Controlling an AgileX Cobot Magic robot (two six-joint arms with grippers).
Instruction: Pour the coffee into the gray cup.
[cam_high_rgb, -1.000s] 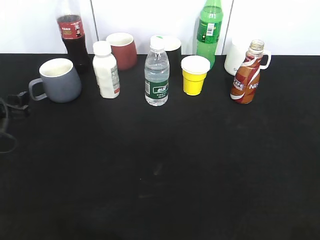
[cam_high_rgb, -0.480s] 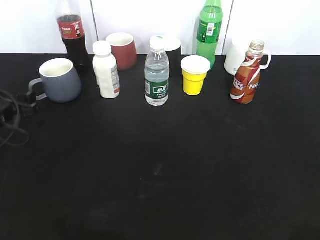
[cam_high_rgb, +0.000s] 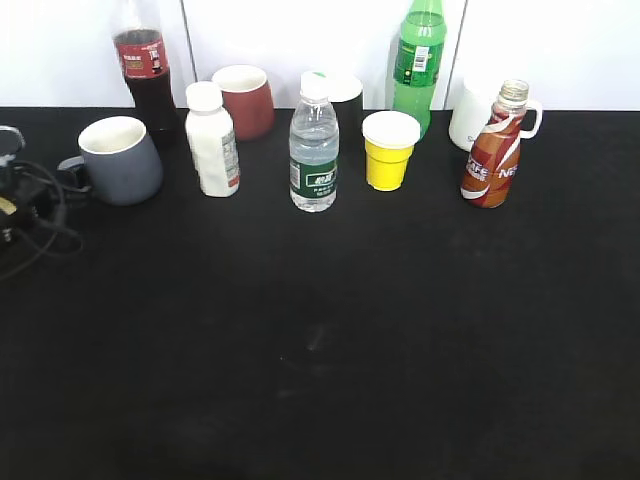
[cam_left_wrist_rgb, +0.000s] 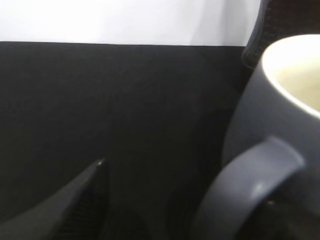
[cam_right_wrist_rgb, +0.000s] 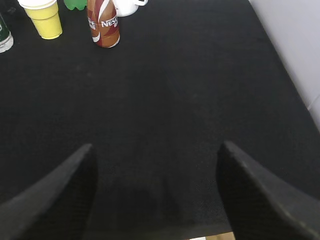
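The gray cup (cam_high_rgb: 122, 160) stands at the back left, its handle pointing left. The brown coffee bottle (cam_high_rgb: 493, 160) stands uncapped at the back right. My left gripper (cam_high_rgb: 42, 188) is at the table's left edge, right at the cup's handle. In the left wrist view the gray cup (cam_left_wrist_rgb: 280, 125) fills the right side. One finger of the left gripper (cam_left_wrist_rgb: 180, 200) shows well left of the handle; the other is hidden behind the handle. The jaws are open. My right gripper (cam_right_wrist_rgb: 157, 155) is open and empty over bare table, well short of the coffee bottle (cam_right_wrist_rgb: 103, 25).
Along the back stand a cola bottle (cam_high_rgb: 143, 70), a white bottle (cam_high_rgb: 212, 140), a dark red cup (cam_high_rgb: 245, 100), a water bottle (cam_high_rgb: 314, 150), a yellow cup (cam_high_rgb: 389, 150), a green bottle (cam_high_rgb: 418, 60) and a white mug (cam_high_rgb: 470, 115). The table's right edge (cam_right_wrist_rgb: 295, 85) is close.
My left gripper has moved in from the left edge, rightward and farther back, up to the gray cup's handle. Nothing else has moved.
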